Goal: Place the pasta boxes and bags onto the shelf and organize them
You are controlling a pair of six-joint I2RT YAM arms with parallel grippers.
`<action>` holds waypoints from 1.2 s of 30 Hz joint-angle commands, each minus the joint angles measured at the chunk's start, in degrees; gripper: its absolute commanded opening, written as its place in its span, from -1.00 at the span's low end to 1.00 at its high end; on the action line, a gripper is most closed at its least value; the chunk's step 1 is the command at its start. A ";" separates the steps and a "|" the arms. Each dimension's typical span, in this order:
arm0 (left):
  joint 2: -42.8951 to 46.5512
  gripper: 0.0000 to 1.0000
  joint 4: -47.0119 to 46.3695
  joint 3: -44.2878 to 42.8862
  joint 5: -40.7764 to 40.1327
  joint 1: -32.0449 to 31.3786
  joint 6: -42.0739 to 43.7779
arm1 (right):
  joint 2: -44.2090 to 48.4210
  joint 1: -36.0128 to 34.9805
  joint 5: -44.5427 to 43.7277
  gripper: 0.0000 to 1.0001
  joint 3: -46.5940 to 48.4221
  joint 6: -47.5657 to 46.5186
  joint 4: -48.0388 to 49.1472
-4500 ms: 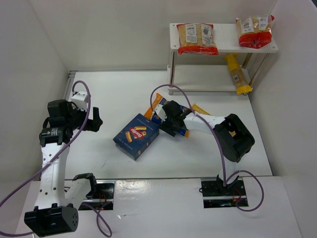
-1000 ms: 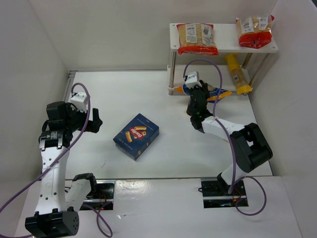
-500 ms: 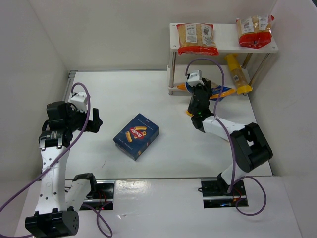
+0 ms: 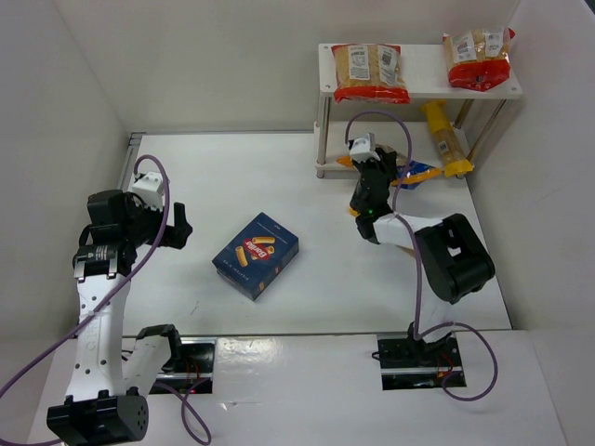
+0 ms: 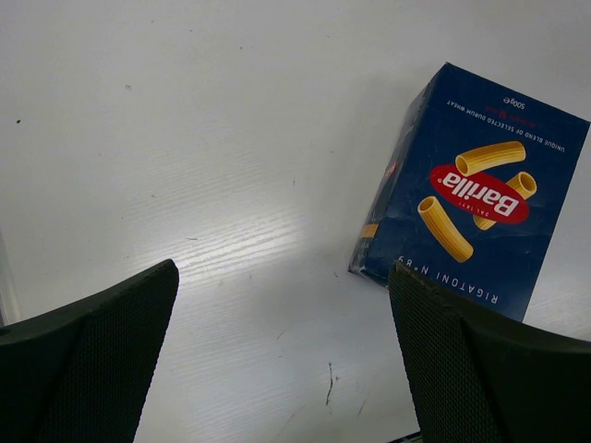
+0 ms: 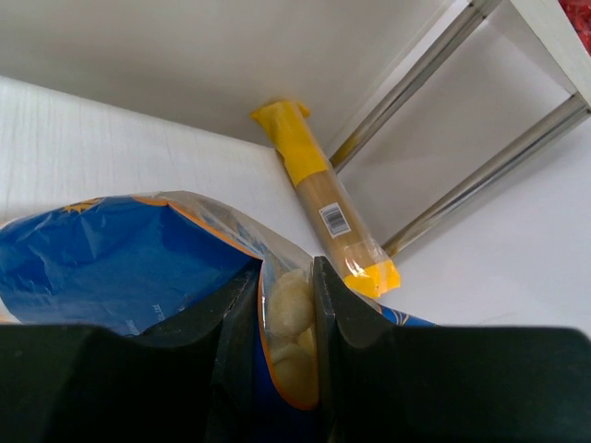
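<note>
My right gripper is shut on the blue-trimmed bag of pale round pieces, pinching its edge at the front of the shelf's lower board. The white shelf stands at the back right. Two red-trimmed bags lie on its top board. A long yellow bag lies on the lower board, just beyond the held bag. The dark-blue pasta box lies flat mid-table. My left gripper hovers open to its left, holding nothing.
White walls close in the table on the left, back and right. The shelf's thin metal legs stand right behind the yellow bag. A purple cable loops above my right wrist near the shelf's left leg.
My right gripper carried the blue-trimmed bag from the table beside the box up to the shelf, and in the last second shifted it only slightly at the shelf's front. The left arm stayed still.
</note>
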State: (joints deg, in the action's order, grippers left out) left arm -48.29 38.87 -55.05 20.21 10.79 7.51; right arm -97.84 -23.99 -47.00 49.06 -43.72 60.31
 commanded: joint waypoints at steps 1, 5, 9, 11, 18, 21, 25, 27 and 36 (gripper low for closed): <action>0.04 1.00 -1.69 0.03 0.10 0.38 0.40 | -1.03 0.52 0.60 -1.00 4.90 -2.41 16.67; 0.04 1.00 -1.69 0.03 0.10 0.38 0.40 | -3.66 0.52 1.12 -1.00 6.04 -3.65 18.17; 0.04 1.00 -1.69 0.03 0.10 0.38 0.40 | -6.39 0.52 1.12 -1.00 7.45 -4.79 18.17; 0.04 1.00 -1.69 0.03 0.10 0.38 0.40 | -8.06 0.52 0.60 -1.00 8.25 -4.79 17.21; 0.04 1.00 -1.69 0.03 0.10 0.38 0.40 | -11.93 0.52 -0.63 -1.00 11.93 -5.85 15.45; 0.04 1.00 -1.69 0.03 0.10 0.38 0.40 | -13.16 0.52 -0.63 -1.00 15.09 -2.53 9.23; 0.04 1.00 -1.69 0.03 0.10 0.38 0.40 | -13.16 0.52 -0.63 -1.00 18.87 4.78 -7.26; 0.04 1.00 -1.69 0.03 0.10 0.38 0.40 | -13.16 0.52 -0.02 -1.00 20.72 7.93 -11.60; 0.04 1.00 -1.69 0.03 0.10 0.38 0.40 | -11.59 0.52 7.17 -1.00 25.91 19.37 -37.97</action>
State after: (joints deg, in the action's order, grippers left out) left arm -48.29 38.79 -55.05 20.14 10.81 7.51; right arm -111.39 -23.83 -44.03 71.24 -31.11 32.58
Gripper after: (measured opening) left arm 0.999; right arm 0.325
